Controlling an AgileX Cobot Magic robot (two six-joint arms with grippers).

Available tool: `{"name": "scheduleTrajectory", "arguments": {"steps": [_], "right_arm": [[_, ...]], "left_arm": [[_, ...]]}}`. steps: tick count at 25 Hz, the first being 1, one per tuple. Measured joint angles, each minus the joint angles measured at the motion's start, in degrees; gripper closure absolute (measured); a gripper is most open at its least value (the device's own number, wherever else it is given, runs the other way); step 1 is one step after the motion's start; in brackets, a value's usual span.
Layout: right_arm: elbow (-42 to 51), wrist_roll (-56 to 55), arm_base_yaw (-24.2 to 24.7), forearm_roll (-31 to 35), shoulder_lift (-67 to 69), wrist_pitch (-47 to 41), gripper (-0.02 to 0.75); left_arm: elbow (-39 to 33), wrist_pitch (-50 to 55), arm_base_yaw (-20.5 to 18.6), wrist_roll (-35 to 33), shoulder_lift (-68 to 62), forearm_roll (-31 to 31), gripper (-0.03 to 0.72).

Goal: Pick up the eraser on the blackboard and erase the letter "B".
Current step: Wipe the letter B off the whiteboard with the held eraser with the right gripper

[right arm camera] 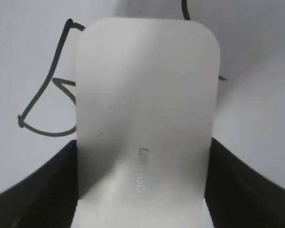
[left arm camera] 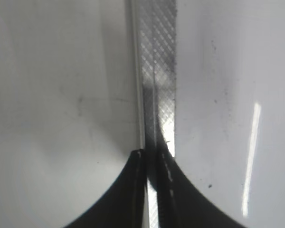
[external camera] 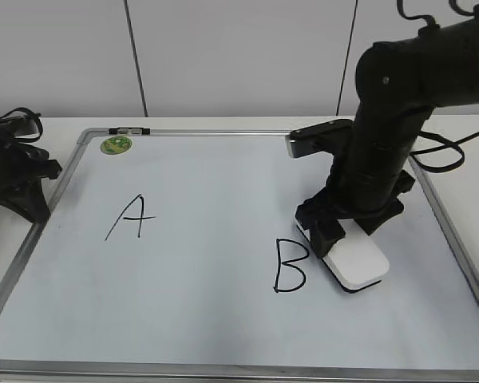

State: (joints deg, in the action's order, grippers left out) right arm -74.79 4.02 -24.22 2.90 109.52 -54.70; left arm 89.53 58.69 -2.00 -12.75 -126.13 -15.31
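The blackboard (external camera: 207, 311) is a white board with a silver frame, lying flat on the table. The black letter "B" (external camera: 290, 266) is drawn at its lower middle and also shows in the right wrist view (right arm camera: 42, 102). My right gripper (external camera: 343, 238) is shut on the white eraser (external camera: 359, 265), holding it low at the board just right of the "B". In the right wrist view the eraser (right arm camera: 147, 95) fills the middle between the jaws (right arm camera: 142, 190) and hides the right part of the "B". My left gripper (external camera: 20, 191) is shut and empty over the board's left frame (left arm camera: 156, 71).
A black "A" (external camera: 132, 217) is drawn on the left half of the board, and a round green sticker (external camera: 116, 145) sits at the top left corner. The right arm stands over the board's right side. White table surrounds the board.
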Motion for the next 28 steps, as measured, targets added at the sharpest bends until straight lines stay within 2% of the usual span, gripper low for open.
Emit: {"name": "scheduleTrajectory", "arguments": {"steps": [11,17,25,28], "right_arm": [[-4.09,1.42,-2.59,-0.07,6.8,0.83,0.186],[-7.58,1.46,-4.21,-0.18,9.11,-1.85,0.186],[-11.09,3.16,-12.7,1.64,10.98,-1.59,0.186],[-12.15,3.79,-14.25,2.16,11.48,-1.55,0.186]], "left_arm": [[0.0,-0.04,-0.11,0.0,0.0,-0.08,0.676],[0.0,-0.13,-0.11,0.0,0.0,-0.08,0.676],[0.0,-0.13,-0.11,0.0,0.0,-0.22,0.676],[0.0,-0.13,-0.11,0.0,0.0,-0.33,0.676]]}}
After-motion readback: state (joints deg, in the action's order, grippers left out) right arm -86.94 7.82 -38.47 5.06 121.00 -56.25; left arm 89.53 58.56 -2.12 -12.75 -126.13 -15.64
